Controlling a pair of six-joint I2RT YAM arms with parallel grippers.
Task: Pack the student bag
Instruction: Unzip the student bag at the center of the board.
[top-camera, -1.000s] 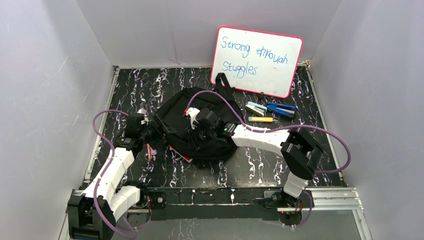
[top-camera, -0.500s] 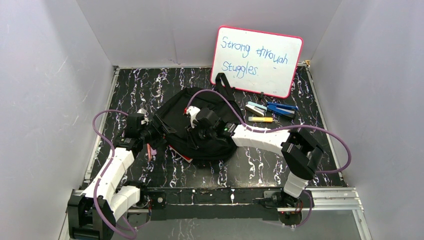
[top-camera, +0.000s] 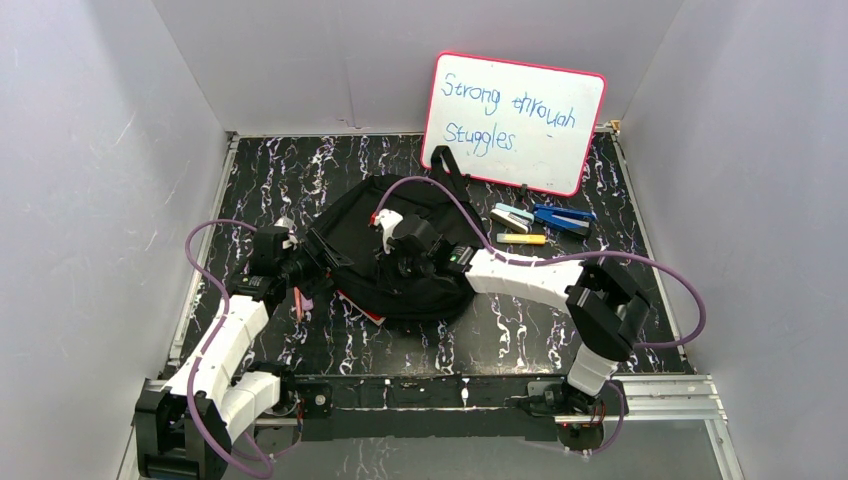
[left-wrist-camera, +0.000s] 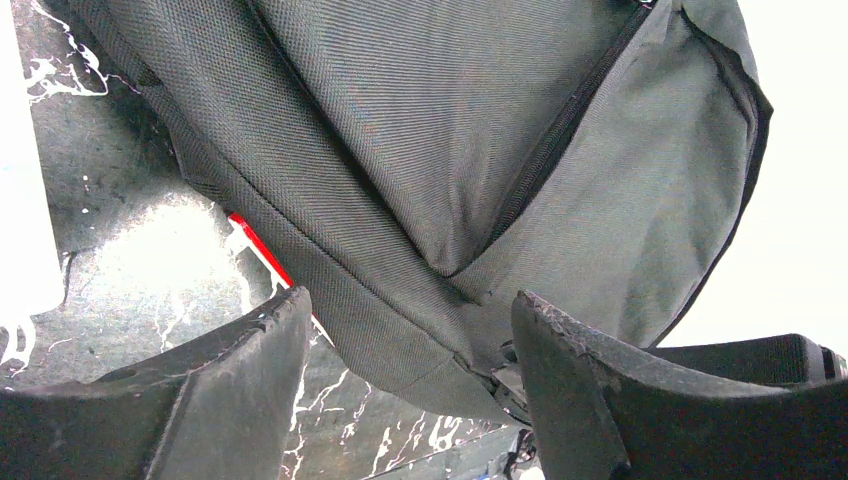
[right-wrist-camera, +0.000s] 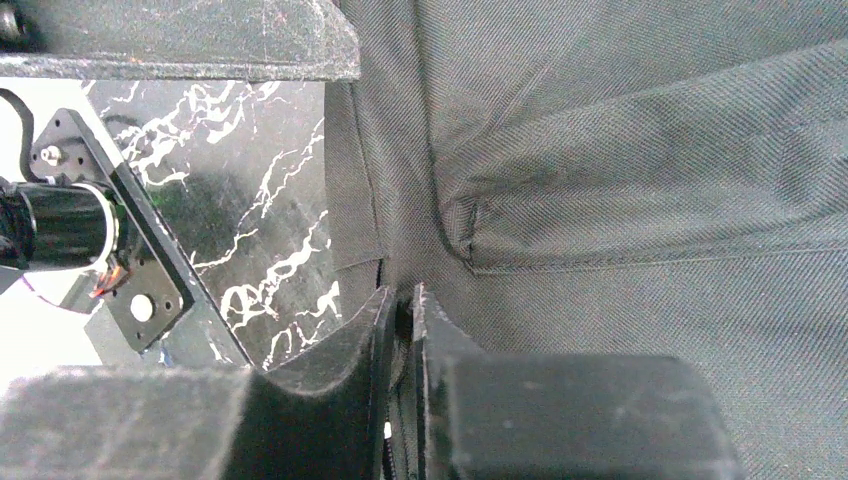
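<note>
The student bag (top-camera: 405, 255), a soft black backpack, lies in the middle of the table. It fills the left wrist view (left-wrist-camera: 450, 130) and the right wrist view (right-wrist-camera: 640, 180). My right gripper (top-camera: 388, 238) sits on top of the bag, and in its own view (right-wrist-camera: 403, 300) it is shut on a fold of the bag's fabric. My left gripper (top-camera: 308, 262) is at the bag's left edge. It is open (left-wrist-camera: 410, 335), with the bag's lower edge between its fingers (left-wrist-camera: 235, 380). A red flat item (top-camera: 366, 310) sticks out from under the bag and also shows in the left wrist view (left-wrist-camera: 262, 255).
A whiteboard (top-camera: 515, 120) leans on the back wall. Two staplers (top-camera: 512, 218) (top-camera: 563, 217) and a yellow marker (top-camera: 522, 239) lie right of the bag. A pink pen (top-camera: 298, 302) lies by my left gripper. Grey walls enclose the table.
My right gripper has shifted slightly up and away with the bag's fabric in it. My left arm has not moved.
</note>
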